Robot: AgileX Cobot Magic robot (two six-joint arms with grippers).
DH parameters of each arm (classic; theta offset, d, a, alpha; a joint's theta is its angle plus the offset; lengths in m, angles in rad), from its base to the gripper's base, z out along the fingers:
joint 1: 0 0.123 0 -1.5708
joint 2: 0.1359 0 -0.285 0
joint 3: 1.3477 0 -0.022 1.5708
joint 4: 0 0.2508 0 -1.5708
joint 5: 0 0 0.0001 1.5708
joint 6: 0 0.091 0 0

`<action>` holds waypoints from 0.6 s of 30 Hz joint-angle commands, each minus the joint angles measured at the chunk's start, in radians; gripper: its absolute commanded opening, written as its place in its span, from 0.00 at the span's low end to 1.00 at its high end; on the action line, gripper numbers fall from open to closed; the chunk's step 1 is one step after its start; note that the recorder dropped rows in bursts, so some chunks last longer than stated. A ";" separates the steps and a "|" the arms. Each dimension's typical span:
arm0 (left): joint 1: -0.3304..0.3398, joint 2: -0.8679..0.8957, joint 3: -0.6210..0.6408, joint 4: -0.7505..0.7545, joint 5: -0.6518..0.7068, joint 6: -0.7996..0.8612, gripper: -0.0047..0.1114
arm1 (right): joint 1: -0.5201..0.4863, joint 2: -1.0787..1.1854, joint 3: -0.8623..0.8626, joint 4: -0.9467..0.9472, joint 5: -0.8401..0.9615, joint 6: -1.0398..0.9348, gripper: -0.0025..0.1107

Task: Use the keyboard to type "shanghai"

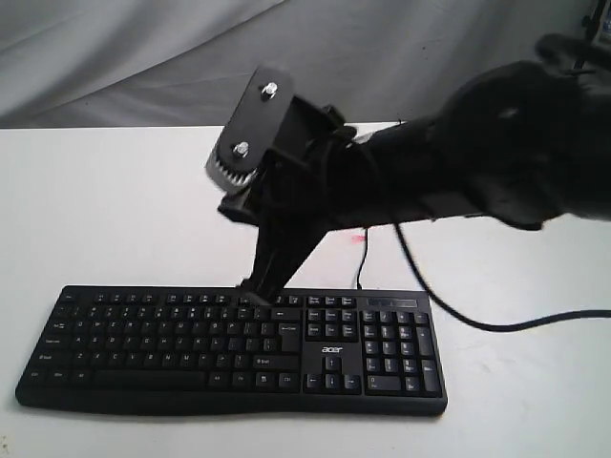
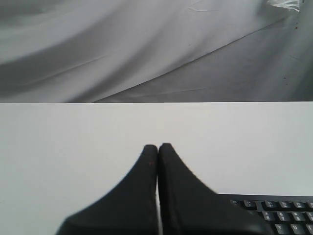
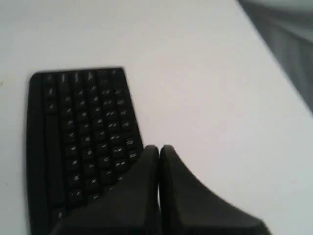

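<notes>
The black keyboard [image 1: 191, 348] lies flat along the near side of the white table [image 1: 105, 210], its number pad and "acer" logo to the right. My right gripper [image 1: 256, 289] reaches in from the right and points down at the keyboard's far edge, over the top key row near the middle. Its fingers are shut with nothing between them. In the right wrist view the right gripper [image 3: 159, 148] sits at the edge of the keyboard [image 3: 83, 132]. My left gripper [image 2: 158, 146] is shut and empty over bare table, with a corner of the keyboard [image 2: 281, 210] beside it. The exterior view does not show the left arm.
The keyboard's thin black cable [image 1: 361, 262] runs back from its far edge. A thicker black cable [image 1: 496, 324] from the right arm trails over the table to the right. Grey cloth [image 1: 143, 57] hangs behind the table.
</notes>
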 commanded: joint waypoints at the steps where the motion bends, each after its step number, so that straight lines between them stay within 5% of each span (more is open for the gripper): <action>1: -0.004 0.003 0.001 -0.004 -0.003 -0.001 0.05 | -0.002 -0.211 0.078 0.116 -0.126 0.004 0.02; 18: -0.004 0.003 0.001 -0.004 -0.003 -0.001 0.05 | -0.002 -0.814 0.110 0.189 -0.121 0.011 0.02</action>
